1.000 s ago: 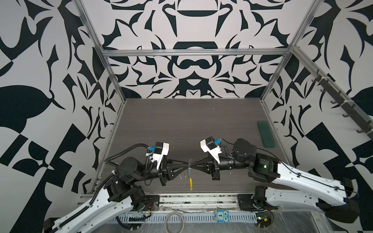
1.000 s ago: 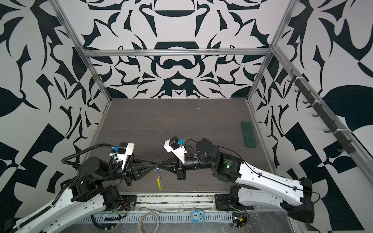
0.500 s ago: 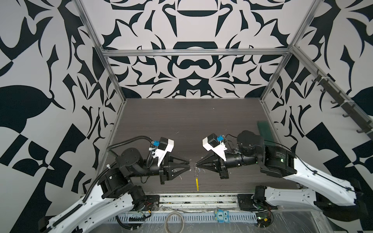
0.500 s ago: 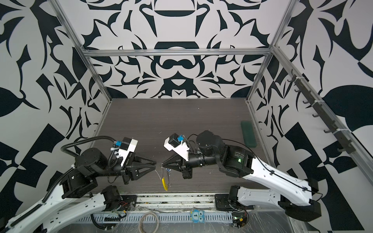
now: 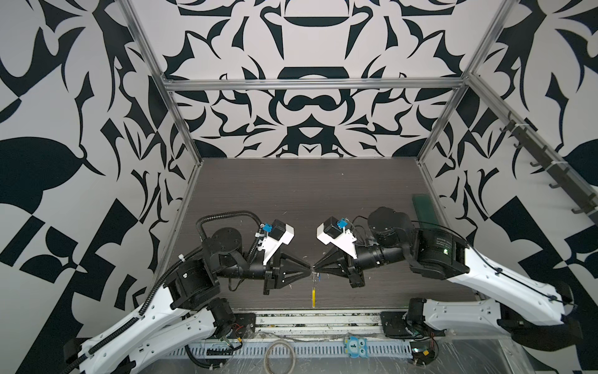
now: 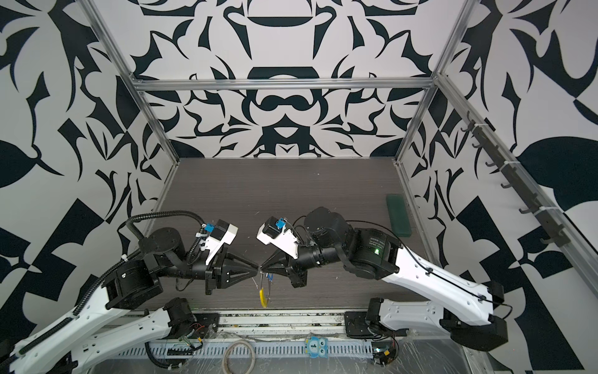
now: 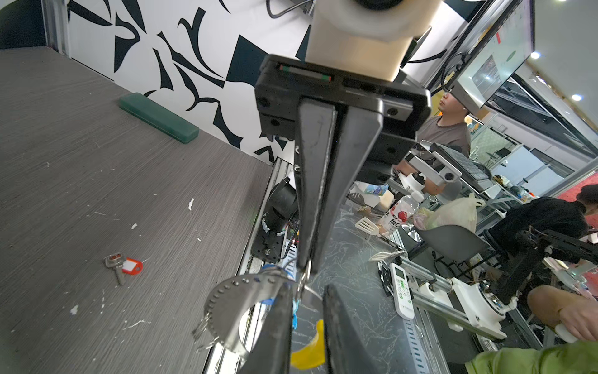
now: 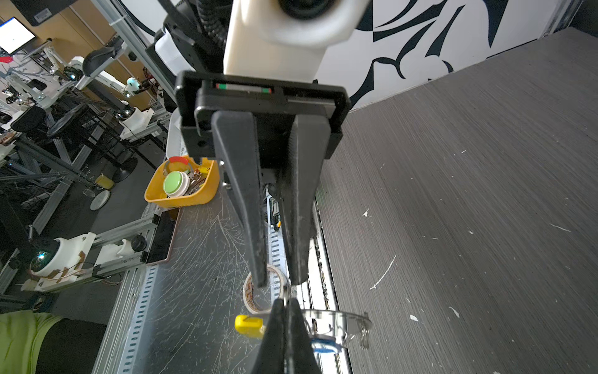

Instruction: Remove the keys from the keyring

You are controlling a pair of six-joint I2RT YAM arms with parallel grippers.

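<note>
Beige and nearest the camera head, a tape roll point(image 5: 280, 356) lies off the front of the counter point(image 5: 291, 200), well apart from the green case point(image 5: 424, 210).

Next, above the counter's front edge and also well apart from the green case, the keyring point(image 6: 263, 291) hangs in the air with its yellow sleeve point(image 6: 264, 299) lowest. Both top views give it only as a thin strand. The left wrist view shows its grey band point(image 7: 226, 301) dotted with holes.

The right tool point(image 5: 315, 266) is clenched on the top of the keyring, at a thin metal ring. Both wrist views show its fingers point(image 8: 284, 333) pressed flat together. The left tool point(image 5: 309, 266) meets it tip to tip. The top views do not show whether it is open. In the wrist views its fingers point(image 8: 246, 210) stand apart with a narrow gap, released, and the thin ring lies between them.

The blue tag point(image 8: 323, 346) hangs on the keyring just below the two tips, just beside one left finger in the left wrist view.

The red tag point(image 7: 132, 266) appears only in the left wrist view. It lies flat on the counter, off the keyring, touching a metal key point(image 7: 113, 264). It is nearer than the green case and well apart from it.

Farthest, the green case lies flat on the counter by the right wall.
</note>
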